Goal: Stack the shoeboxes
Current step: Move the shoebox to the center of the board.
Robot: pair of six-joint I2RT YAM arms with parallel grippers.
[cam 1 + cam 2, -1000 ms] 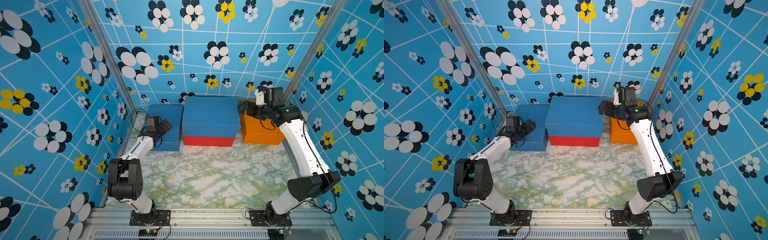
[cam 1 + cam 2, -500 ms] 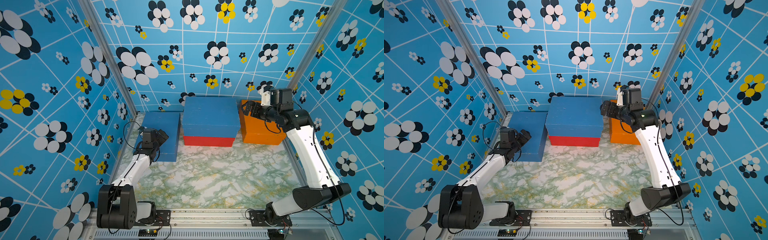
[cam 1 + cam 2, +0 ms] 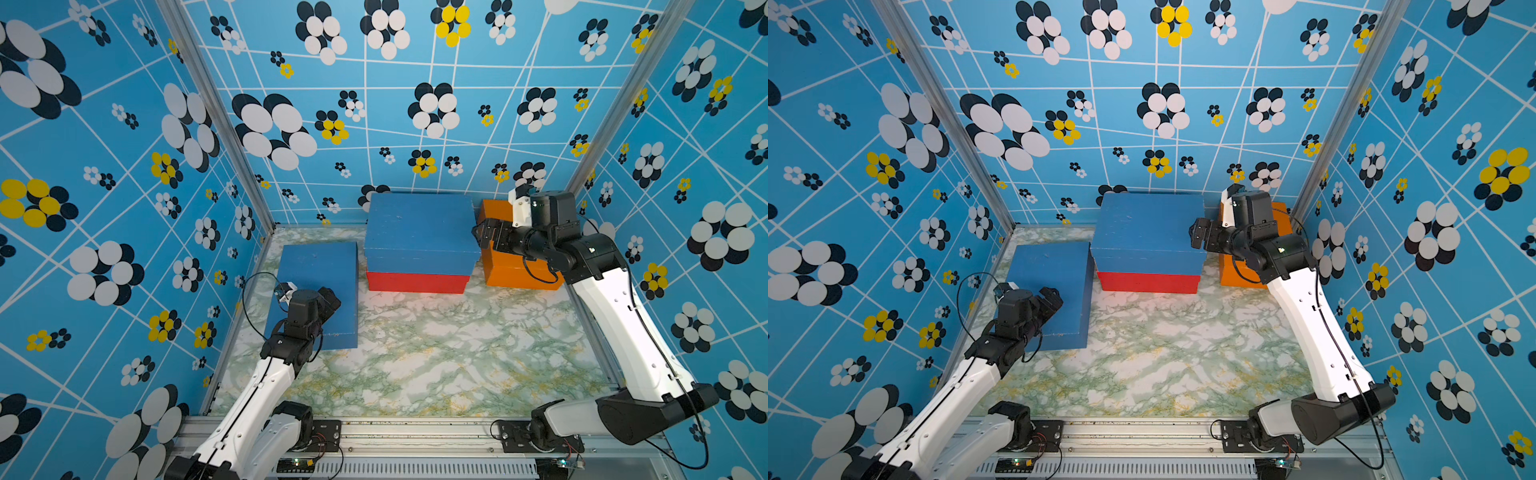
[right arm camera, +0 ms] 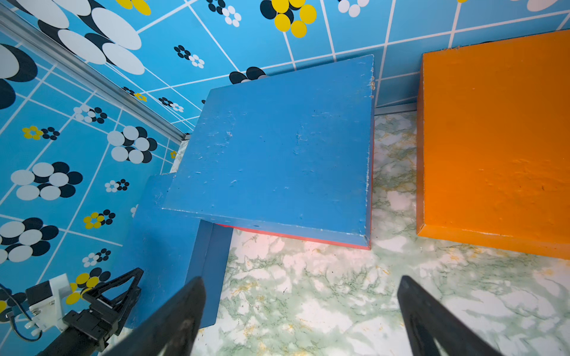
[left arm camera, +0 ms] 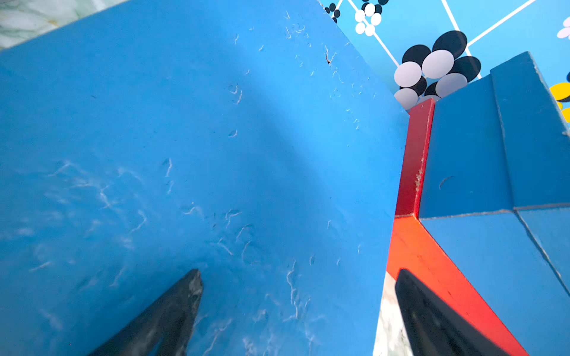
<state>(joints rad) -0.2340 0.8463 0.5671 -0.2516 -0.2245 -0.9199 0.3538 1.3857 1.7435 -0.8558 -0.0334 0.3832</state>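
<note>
Leftmost, along the left edge of the worktop (image 3: 436,353), lies the lone blue box (image 3: 320,274), flat, lid up, its long side running from back to front. The left claw (image 3: 330,300) hangs over the front end of that lid with its jaws apart and nothing between them. In the left wrist view one finger (image 5: 172,308) stands over the scuffed lid (image 5: 216,138) and the other past the box's right edge; whether either touches the lid cannot be told.

Just beside it, at the middle of the back edge, the red box (image 3: 415,281) sits on the worktop with the second blue box (image 3: 419,228) stacked on it. A thin strip of red shows under the blue one's front and right sides in the right wrist view.

Next comes a strip of bare marble, then the orange box (image 4: 493,138) in the back right corner, standing alone. The right claw (image 3: 484,237) hovers high by the stacked blue box's right edge, between it and the orange box, jaws wide and empty
</note>
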